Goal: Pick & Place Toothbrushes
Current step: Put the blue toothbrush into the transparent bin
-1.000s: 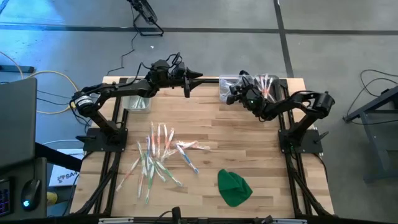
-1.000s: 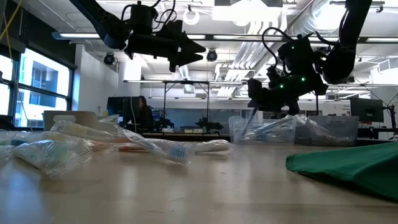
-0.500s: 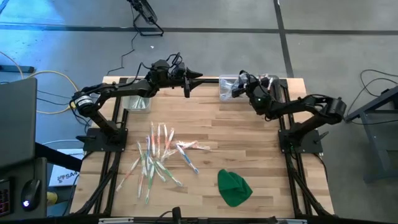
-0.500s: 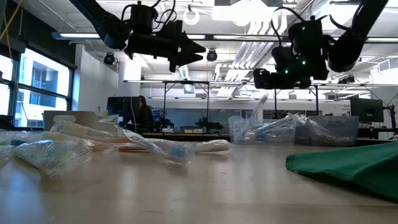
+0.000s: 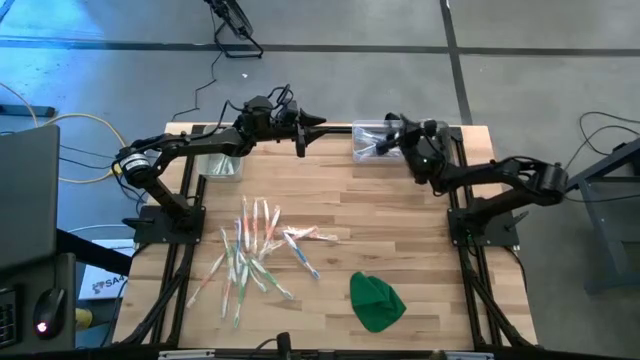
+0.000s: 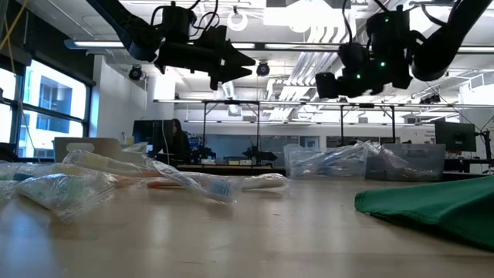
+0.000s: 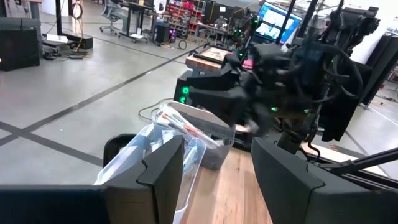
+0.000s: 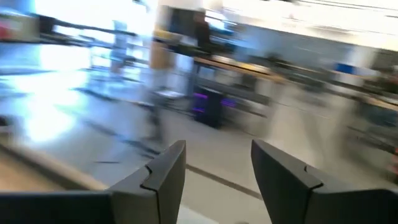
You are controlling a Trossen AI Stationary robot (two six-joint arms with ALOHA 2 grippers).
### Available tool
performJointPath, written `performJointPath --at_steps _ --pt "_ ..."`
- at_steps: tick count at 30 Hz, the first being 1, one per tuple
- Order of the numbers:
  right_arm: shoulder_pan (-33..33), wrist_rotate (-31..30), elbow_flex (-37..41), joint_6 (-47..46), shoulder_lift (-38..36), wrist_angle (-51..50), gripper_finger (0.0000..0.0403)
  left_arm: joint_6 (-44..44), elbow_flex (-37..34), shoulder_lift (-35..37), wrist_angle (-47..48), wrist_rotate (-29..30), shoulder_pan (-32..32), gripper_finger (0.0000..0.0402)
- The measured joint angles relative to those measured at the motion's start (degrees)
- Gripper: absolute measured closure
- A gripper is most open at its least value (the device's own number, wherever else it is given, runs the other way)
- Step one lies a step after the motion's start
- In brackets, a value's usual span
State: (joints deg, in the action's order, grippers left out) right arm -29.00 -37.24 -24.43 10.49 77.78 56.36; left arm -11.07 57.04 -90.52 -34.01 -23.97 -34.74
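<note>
Several toothbrushes [image 5: 256,250] lie in a loose heap on the wooden table left of its middle, and show in the low view as a pale pile [image 6: 147,179]. More toothbrushes lie in a clear bin [image 5: 366,148] at the far right, which also shows in the low view [image 6: 324,162]. My right gripper [image 5: 389,129] hangs above that bin, open with nothing between its fingers [image 8: 217,155]. My left gripper [image 5: 318,124] waits high over the far edge, open, pointing level toward the right arm [image 7: 217,146].
A green cloth lump [image 5: 376,301] lies near the front edge right of the middle. A second clear bin [image 5: 222,165] stands at the far left under the left arm. Bare wood lies between the heap and the right bin.
My right gripper has risen above the far right bin, drawn toward the far edge and rolled about its own axis. A pale stick that reached from the gripper down into the bin, then stood up from it, no longer sticks out.
</note>
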Motion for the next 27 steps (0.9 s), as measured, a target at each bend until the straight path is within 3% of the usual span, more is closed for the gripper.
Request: performJointPath --at_steps 7,12,19,27 --pt "2.0 23.5 0.0 -0.4 -1.1 -0.1 0.0227 -1.2 0.0 0.0 1.8 0.0 0.0 0.0218" --pt "2.1 35.4 0.0 -0.4 -1.1 -0.5 0.0227 -1.2 0.0 0.0 3.2 0.0 0.0 0.0218" --pt "2.1 37.3 0.0 -7.9 -1.1 -1.6 0.0227 0.2 0.0 1.8 7.2 -0.7 2.5 0.0218" --pt "2.4 37.4 0.0 -9.4 -1.1 -4.1 0.0227 8.9 0.0 9.8 25.9 0.1 6.4 0.0218"
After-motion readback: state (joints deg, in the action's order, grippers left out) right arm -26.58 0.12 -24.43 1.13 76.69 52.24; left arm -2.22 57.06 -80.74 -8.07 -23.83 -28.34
